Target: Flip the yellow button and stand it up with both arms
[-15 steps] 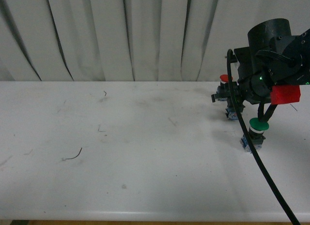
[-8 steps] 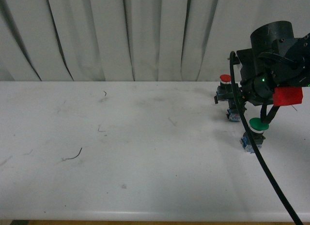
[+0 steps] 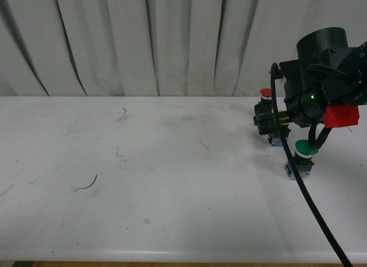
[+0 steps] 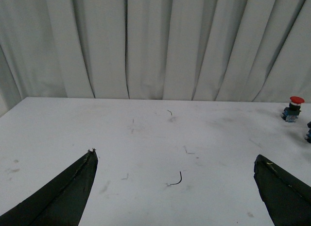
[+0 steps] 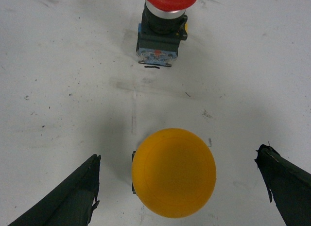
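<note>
While the right gripper (image 5: 177, 187) is hanging spread wide over the table (image 5: 58, 80), the yellow button (image 5: 174, 180) is standing cap-up between its fingers (image 5: 73, 199), untouched, near a red button (image 5: 163, 26). Left gripper (image 4: 177, 192) is gaping over bare tabletop. No legible writing is showing.

Wide-open left gripper (image 4: 177, 187) above table (image 4: 146, 133); possibly red-capped button (image 4: 293, 108) beyond.

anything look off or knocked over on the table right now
Nothing stands out. The yellow button stands cap up between the open jaws of the right gripper; the red button and green button are upright too. Only scuffs and a few short stray wires mark the table.
</note>
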Tool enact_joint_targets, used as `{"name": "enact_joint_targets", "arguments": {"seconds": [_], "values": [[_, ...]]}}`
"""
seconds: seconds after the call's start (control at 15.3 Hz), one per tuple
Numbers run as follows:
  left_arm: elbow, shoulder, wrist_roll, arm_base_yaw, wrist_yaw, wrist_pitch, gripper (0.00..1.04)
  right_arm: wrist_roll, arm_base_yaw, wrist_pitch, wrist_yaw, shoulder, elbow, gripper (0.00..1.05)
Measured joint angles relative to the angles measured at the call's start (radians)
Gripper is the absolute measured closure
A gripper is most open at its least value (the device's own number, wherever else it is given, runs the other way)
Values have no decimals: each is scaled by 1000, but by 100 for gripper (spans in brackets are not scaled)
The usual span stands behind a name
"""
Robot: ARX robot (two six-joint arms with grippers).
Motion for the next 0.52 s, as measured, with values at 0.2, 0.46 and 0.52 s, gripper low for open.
{"name": "enact_joint_targets", "arguments": {"seconds": [0.2, 0.46, 0.52], "values": [[0, 0, 0, 0, 0, 0, 7, 10, 0, 50, -42, -50, -55, 6], [0, 0, 0, 0, 0, 0, 7, 70, -68, 362, -186, -423, -384, 6], [0, 0, 0, 0, 0, 0, 7, 89, -92, 494, -233, -596, -544, 6]]}}
